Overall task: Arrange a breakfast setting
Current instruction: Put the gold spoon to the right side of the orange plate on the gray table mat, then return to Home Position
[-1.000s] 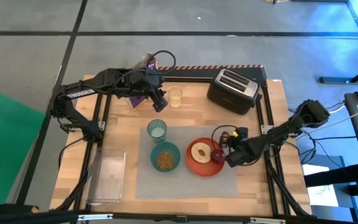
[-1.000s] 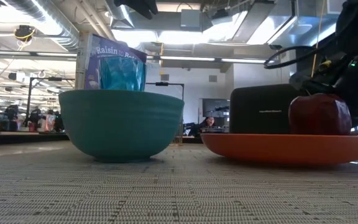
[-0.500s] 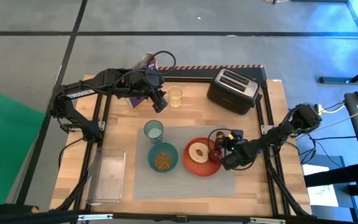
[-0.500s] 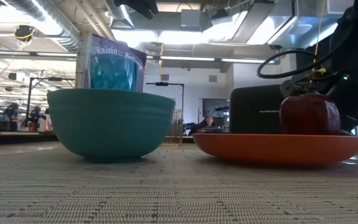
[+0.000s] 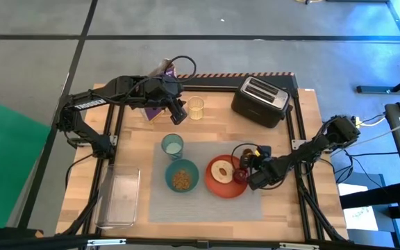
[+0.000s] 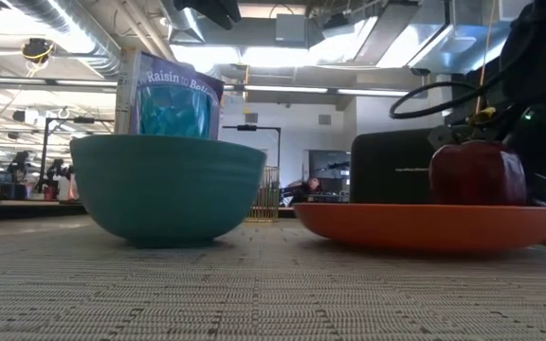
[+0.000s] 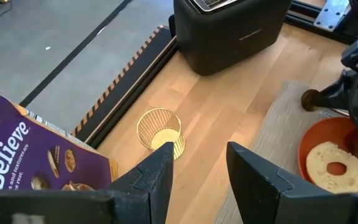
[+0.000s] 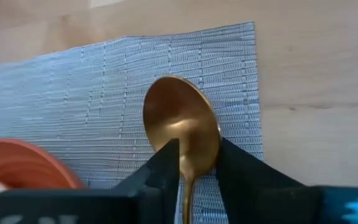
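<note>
One grey placemat (image 5: 207, 182) lay on the counter (image 5: 304, 132), carrying one teal bowl (image 5: 183, 175), one teal cup (image 5: 173, 145) and one orange plate (image 5: 226, 177). On the plate sat one bagel (image 5: 222, 169) and one dark-red fruit (image 5: 240, 173). One gold spoon (image 8: 182, 130) sat between the right claw (image 8: 194, 163) fingers over the mat's right edge, its handle visible; whether they pinched it was unclear. The left claw (image 7: 197, 163), parted and empty, hung at the far left beside a purple box (image 7: 30, 155), a gold wire cup (image 7: 160, 130) and one toaster (image 5: 260, 100). One clear tray (image 5: 119, 198) lay near left. Against a second earlier, mat, bowl and plate sat slightly further left.
</note>
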Available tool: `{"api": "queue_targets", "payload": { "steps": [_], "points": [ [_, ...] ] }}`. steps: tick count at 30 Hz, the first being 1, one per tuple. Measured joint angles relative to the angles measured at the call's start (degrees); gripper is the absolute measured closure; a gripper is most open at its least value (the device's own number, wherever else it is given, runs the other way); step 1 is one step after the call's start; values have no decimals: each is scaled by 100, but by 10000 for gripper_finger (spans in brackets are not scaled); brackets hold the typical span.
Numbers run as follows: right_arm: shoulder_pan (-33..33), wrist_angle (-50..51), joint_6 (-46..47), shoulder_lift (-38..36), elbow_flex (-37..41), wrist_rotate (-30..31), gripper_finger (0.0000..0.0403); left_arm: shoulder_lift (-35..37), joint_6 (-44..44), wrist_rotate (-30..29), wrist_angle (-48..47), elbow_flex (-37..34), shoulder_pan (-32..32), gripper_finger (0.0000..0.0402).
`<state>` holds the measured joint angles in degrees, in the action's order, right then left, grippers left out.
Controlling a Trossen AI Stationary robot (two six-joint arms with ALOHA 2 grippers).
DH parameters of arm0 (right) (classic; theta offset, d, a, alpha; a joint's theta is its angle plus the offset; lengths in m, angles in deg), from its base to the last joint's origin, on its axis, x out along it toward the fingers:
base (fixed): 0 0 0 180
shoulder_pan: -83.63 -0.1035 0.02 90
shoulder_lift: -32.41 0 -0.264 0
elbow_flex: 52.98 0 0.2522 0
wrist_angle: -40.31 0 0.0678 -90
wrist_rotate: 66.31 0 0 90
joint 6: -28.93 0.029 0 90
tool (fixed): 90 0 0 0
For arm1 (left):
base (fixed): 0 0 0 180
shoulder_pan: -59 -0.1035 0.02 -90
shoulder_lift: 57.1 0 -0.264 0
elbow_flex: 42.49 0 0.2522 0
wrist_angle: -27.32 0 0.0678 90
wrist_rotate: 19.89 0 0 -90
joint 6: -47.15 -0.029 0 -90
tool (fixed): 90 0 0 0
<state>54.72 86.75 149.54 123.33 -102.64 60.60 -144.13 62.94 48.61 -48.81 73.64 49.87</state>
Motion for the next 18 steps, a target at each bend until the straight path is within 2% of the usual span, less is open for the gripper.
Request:
{"api": "queue_targets", "payload": {
  "steps": [3, 12, 18],
  "points": [
    [-2, 521, 1, -51, -221, -45, 298, 2, -2, 6, 3, 0, -2, 259],
    [0, 2356, -147, -677, -1014, 439, 295, 2, -140, 14, 123, 0, -10, 259],
    [7, 2737, -997, -1639, -1366, 1280, 295, 2, -398, 158, 448, 0, -13, 259]
  ]
}}
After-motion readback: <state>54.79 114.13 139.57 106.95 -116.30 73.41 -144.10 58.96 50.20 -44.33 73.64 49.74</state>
